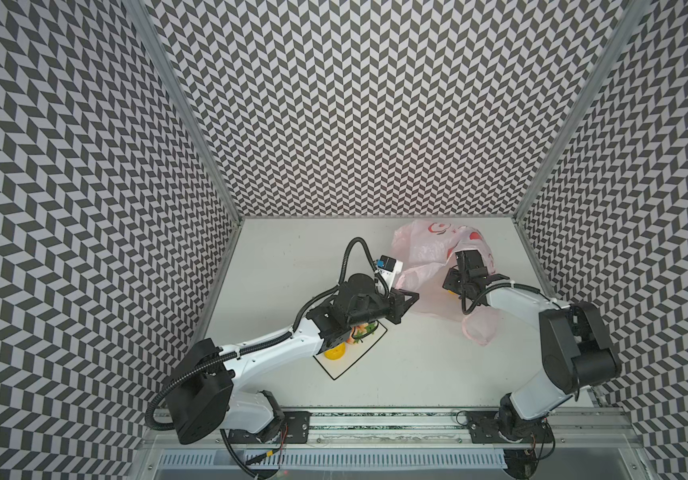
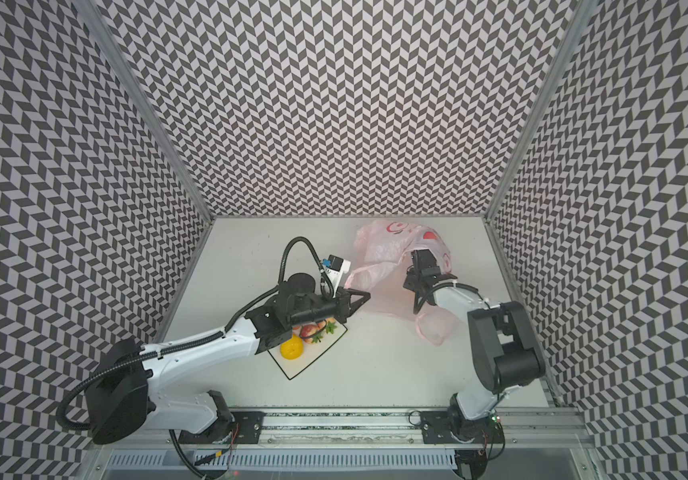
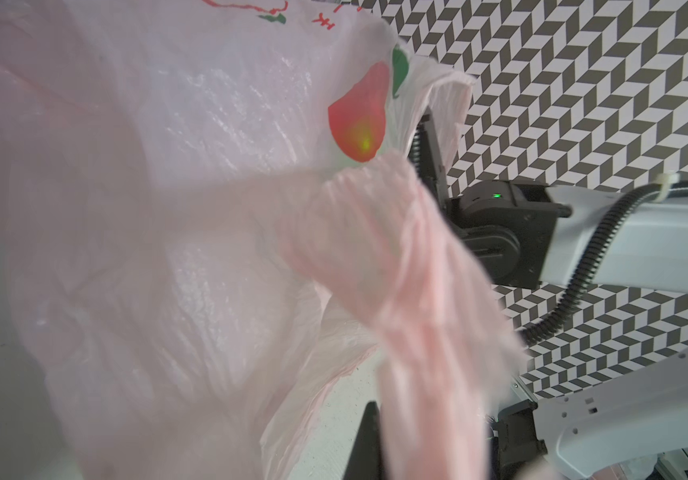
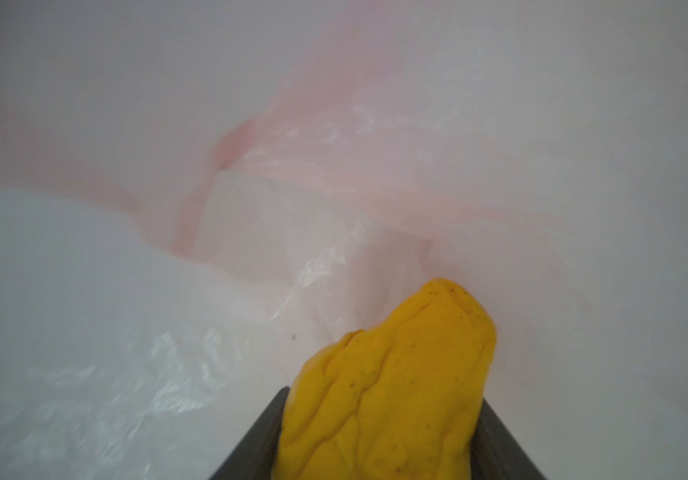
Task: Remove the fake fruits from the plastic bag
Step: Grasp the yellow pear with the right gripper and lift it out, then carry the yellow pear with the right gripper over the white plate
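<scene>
We see the ridged yellow toy fruit (image 4: pixel 392 365) lying squarely between the dark fingers (image 4: pixel 251 449) of the right gripper (image 4: pixel 384 415), deep inside the thin, crinkly, pale pink plastic bag (image 1: pixel 421 253). Both fingers touch its flanks, so we read them as clasped on it. Its long axis runs the same way as the fingers, with its tip pointing away from the wrist toward the bag's folded film. In both top views that gripper's tips are hidden under the film, toward the far right of the pale table (image 1: pixel 417 374). The left gripper (image 1: pixel 412 297) is clenched on a bunched handle strip of the bag, holding that side lifted, so it is not free. We judge the withdrawal belongs to the right arm: straight back along the fingers' own line and out through the bag's mouth. The white square plate with a black rim (image 2: pixel 313 363), on the left and well apart from the bag, carries another yellow fruit (image 2: pixel 291 348) and red strawberries (image 2: pixel 311 331).
</scene>
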Robot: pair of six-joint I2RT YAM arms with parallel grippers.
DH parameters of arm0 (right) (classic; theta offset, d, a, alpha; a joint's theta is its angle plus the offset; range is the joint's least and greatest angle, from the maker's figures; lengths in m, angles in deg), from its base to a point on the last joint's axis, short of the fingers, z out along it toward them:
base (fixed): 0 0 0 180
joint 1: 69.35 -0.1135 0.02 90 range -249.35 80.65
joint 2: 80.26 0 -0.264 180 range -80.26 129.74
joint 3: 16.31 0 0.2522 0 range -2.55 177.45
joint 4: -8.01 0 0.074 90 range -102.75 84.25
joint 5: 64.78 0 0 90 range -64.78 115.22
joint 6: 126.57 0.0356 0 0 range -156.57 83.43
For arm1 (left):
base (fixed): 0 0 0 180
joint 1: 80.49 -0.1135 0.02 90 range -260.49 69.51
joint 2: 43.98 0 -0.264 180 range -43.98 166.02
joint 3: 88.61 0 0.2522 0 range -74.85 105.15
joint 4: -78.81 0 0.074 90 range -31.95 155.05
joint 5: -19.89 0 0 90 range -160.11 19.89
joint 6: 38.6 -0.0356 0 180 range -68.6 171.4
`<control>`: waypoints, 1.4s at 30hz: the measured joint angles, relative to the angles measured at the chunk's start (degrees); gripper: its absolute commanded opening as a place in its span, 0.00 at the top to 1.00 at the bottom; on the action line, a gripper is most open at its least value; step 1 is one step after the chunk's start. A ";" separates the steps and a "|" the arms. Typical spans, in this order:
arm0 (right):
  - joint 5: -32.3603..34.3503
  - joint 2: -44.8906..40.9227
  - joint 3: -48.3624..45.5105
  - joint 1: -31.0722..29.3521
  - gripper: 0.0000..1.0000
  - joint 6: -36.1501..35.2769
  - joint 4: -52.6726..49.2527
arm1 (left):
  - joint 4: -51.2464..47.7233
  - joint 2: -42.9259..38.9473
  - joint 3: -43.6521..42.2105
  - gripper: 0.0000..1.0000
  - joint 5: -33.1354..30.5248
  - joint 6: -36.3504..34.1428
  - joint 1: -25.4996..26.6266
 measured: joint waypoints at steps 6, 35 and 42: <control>-3.04 -8.59 -4.24 -2.84 0.59 -5.38 -0.37 | 0.07 1.95 1.01 1.00 0.87 -0.42 -4.37; -35.23 -27.15 -14.05 -4.98 0.59 -18.08 -1.44 | 3.96 21.99 22.03 1.00 5.49 2.43 -12.72; -41.35 -25.33 -14.05 -11.76 0.60 -18.14 -1.88 | 3.19 26.97 30.32 1.00 6.49 2.14 -13.03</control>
